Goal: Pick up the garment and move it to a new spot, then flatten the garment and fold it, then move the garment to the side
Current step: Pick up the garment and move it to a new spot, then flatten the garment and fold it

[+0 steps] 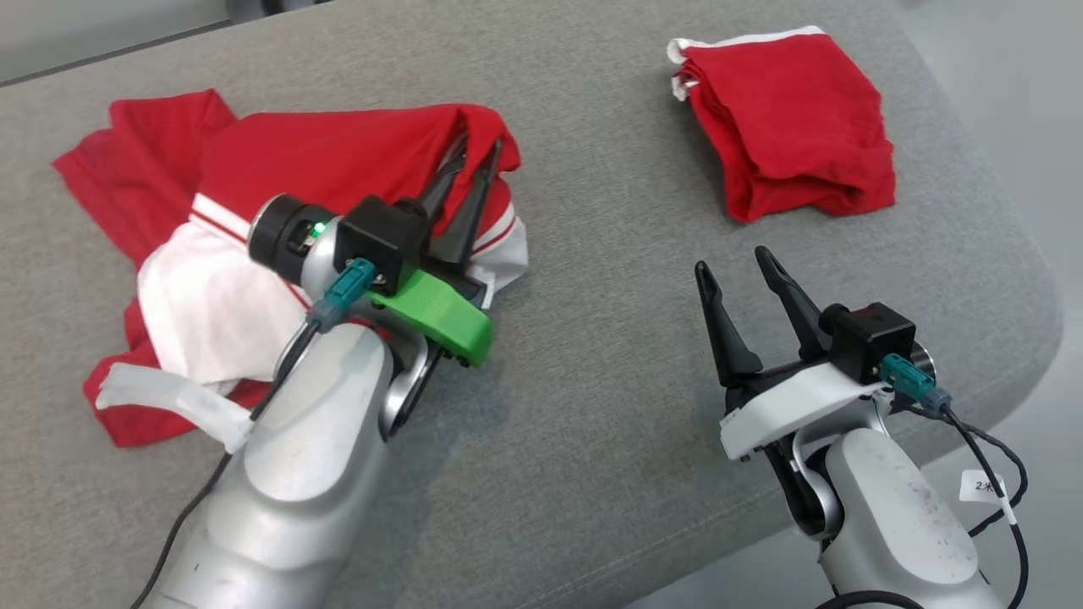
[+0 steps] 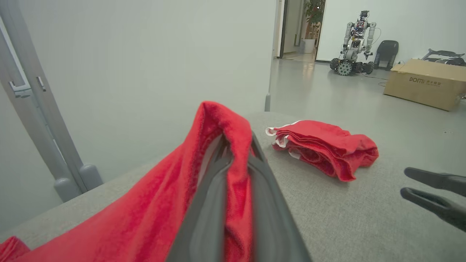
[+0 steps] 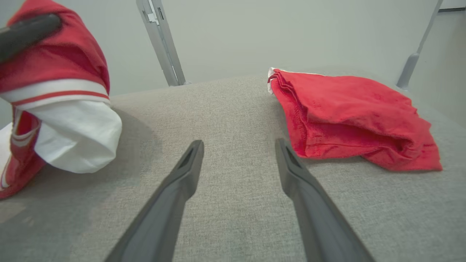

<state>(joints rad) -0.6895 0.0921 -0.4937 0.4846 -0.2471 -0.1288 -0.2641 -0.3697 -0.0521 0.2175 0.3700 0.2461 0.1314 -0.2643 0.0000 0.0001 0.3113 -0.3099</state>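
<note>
Grey cushion (image 1: 592,381) bears a folded red cloth (image 1: 791,127) near the released right end effector (image 1: 734,258); left end effector (image 1: 481,145) grips the garment (image 1: 338,152).

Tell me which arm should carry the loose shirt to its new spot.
Left. On the left arm the jaws are shut on a fold of the shirt, raised off the cushion; on the right arm they stand open over bare cushion.

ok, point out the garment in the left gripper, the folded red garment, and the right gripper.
gripped garment (image 1: 338,152), head view, on its red body panel.
folded garment (image 1: 795,127), head view, middle of its top layer.
right gripper (image 1: 732,260), head view, midway between its open fingertips.
</note>
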